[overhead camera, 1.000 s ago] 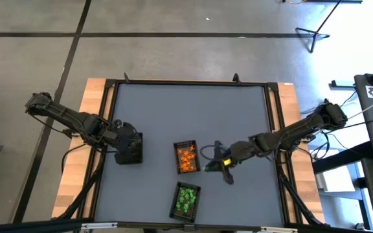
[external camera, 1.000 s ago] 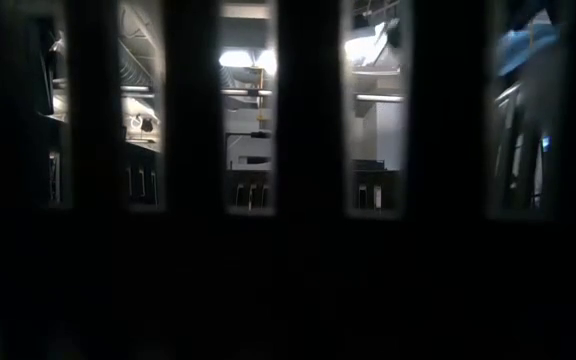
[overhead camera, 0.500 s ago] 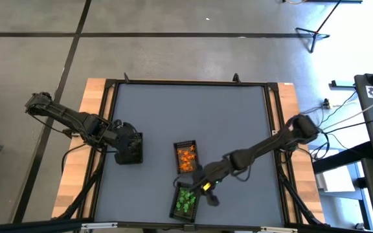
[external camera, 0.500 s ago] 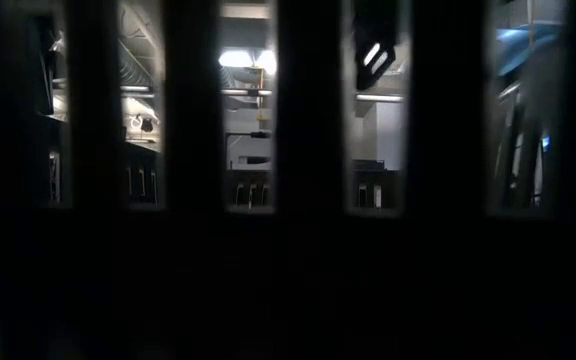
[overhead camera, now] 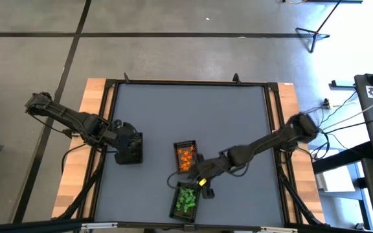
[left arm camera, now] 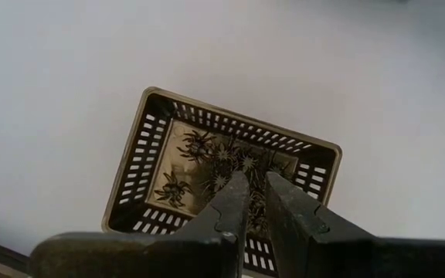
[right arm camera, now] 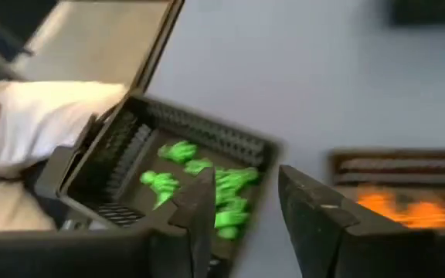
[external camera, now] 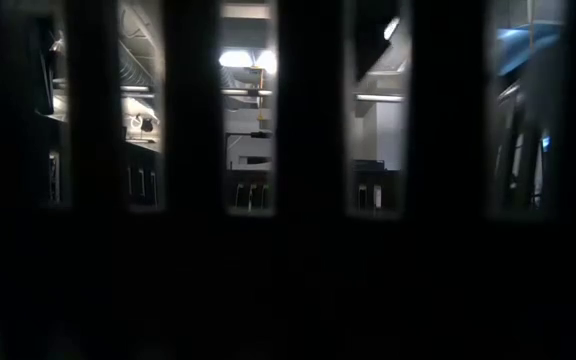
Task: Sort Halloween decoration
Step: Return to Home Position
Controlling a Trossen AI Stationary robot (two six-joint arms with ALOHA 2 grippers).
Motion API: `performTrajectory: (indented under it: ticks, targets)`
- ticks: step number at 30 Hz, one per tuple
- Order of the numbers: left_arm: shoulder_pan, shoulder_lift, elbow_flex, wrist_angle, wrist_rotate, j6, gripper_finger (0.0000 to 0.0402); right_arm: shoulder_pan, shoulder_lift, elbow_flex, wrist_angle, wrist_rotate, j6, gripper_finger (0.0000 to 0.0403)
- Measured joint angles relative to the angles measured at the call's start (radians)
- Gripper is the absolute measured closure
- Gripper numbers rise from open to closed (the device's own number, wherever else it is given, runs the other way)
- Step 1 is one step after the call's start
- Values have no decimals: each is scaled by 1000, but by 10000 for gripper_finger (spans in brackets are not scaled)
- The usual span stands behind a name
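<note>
Three small dark trays stand on the grey table [overhead camera: 238, 123]. One holds black spider trinkets [left arm camera: 207, 158], and my left gripper [left arm camera: 257, 179] hangs over it [overhead camera: 129, 147], fingers a narrow gap apart with nothing between them. The middle tray [overhead camera: 186, 157] holds orange trinkets [right arm camera: 408, 207]. The near tray [overhead camera: 186, 199] holds green trinkets [right arm camera: 199, 181]. My right gripper [right arm camera: 242, 181] stands open above this tray's far end [overhead camera: 197, 182], holding nothing that I can see.
The table's dark frame [overhead camera: 109, 116] runs around the grey mat, with wooden boards outside it. Bare mat lies on the far half and at the right. Past the near edge the right wrist view shows something white [right arm camera: 45, 123]. The low view is dark behind slats.
My right gripper has swung from the right of the orange tray toward the table's near left, and now stands over the green tray's far end. My left gripper and the three trays have kept still.
</note>
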Motion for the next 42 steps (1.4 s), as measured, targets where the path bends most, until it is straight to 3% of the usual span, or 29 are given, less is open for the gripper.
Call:
performTrajectory:
  ticks: [5,12,19,24,29,34,36,42]
  targets:
    - [0,0,0,1,0,0,362,-17,-127,0,-146,146,-94,280]
    - [0,0,0,1,0,0,362,-45,-289,-21,-253,251,-187,295]
    - [0,0,0,-12,-6,67,363,-116,-532,-303,-76,249,-212,297]
    - [2,0,0,8,-189,305,362,-194,-765,-544,72,206,-213,297]
    - [4,0,0,53,-315,214,363,-261,-977,-686,126,181,-216,297]
    - [46,-14,0,278,-540,410,363,-318,-1126,-740,132,171,-295,297]
    - [81,-42,0,404,-514,538,363,-345,-1169,-753,133,146,-320,297]
    - [209,-209,0,635,-266,762,363,-455,-1292,-794,246,46,-359,297]
